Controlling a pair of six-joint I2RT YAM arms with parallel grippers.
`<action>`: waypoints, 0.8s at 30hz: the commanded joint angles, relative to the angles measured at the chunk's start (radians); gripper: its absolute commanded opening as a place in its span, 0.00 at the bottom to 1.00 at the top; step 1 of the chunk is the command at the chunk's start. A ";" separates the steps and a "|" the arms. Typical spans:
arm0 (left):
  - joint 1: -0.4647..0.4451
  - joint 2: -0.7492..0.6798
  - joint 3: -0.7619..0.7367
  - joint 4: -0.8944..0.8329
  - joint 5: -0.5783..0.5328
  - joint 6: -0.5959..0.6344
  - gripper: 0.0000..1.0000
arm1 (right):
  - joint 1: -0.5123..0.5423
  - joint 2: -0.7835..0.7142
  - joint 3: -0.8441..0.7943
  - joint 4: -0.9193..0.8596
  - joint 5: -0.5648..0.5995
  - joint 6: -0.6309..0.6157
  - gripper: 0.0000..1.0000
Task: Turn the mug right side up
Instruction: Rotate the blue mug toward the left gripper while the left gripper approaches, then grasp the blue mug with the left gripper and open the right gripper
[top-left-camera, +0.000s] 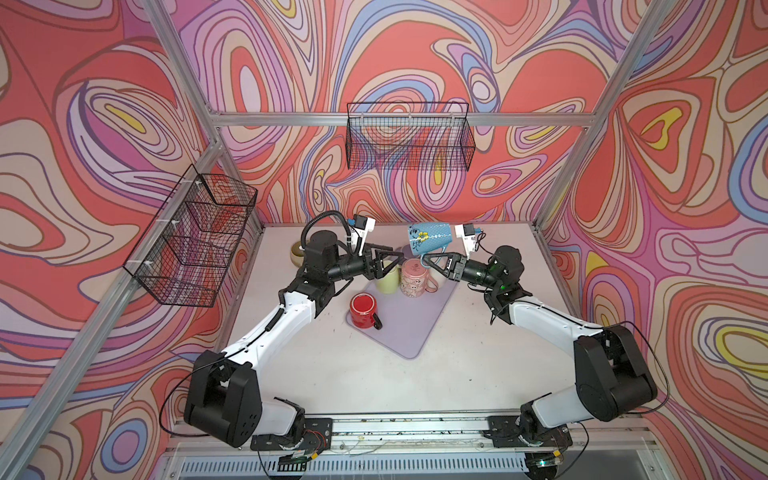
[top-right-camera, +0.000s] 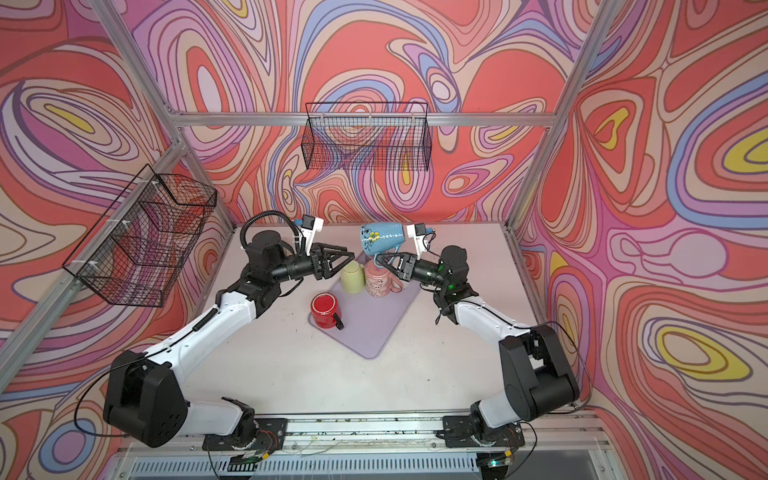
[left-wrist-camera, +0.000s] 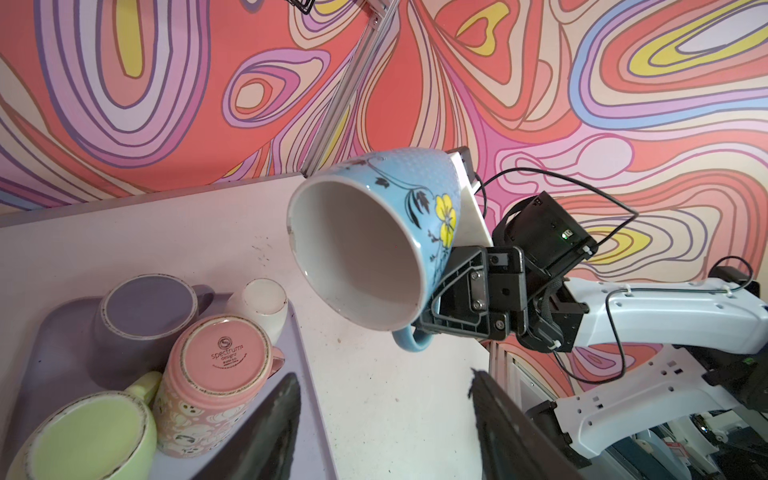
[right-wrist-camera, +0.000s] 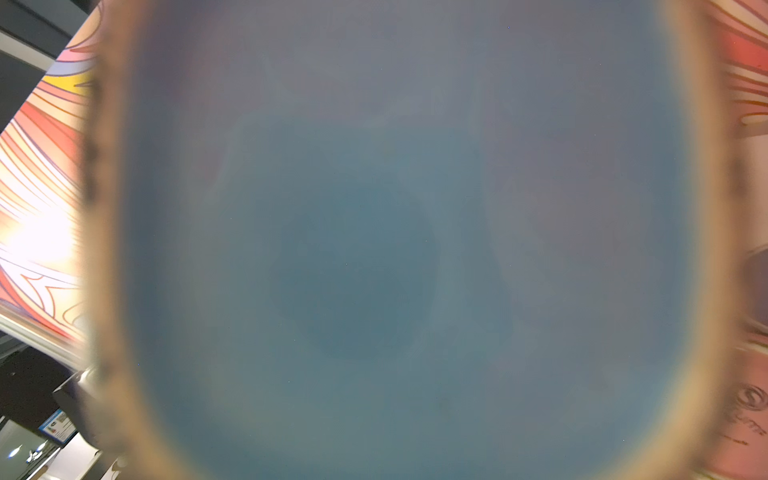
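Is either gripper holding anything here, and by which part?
The right gripper holds the blue mug by its handle; the left gripper is open, empty.

Glossy glazed ceramic is shown on the blue floral mug (left-wrist-camera: 411, 178), partly dimpled; the lilac mat (top-left-camera: 409, 328) is seen matt; the back basket (top-left-camera: 409, 139) is made of black wire.

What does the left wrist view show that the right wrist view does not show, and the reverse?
Only the left wrist view: the blue mug with its white inside and yellow flower, the right gripper shut on its handle, the pink mug base-up on the mat. Only the right wrist view: a blurred blue-grey disc filling the picture, probably that mug's base. Both: the blue mug and the patterned wall.
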 joint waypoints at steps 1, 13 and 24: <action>-0.030 0.023 0.059 0.087 0.020 -0.024 0.68 | 0.020 0.015 0.039 0.134 -0.030 0.029 0.04; -0.078 0.086 0.088 0.181 0.026 -0.058 0.67 | 0.064 0.056 0.069 0.169 -0.037 0.036 0.04; -0.080 0.097 0.089 0.234 0.035 -0.085 0.60 | 0.097 0.078 0.074 0.175 -0.035 0.027 0.04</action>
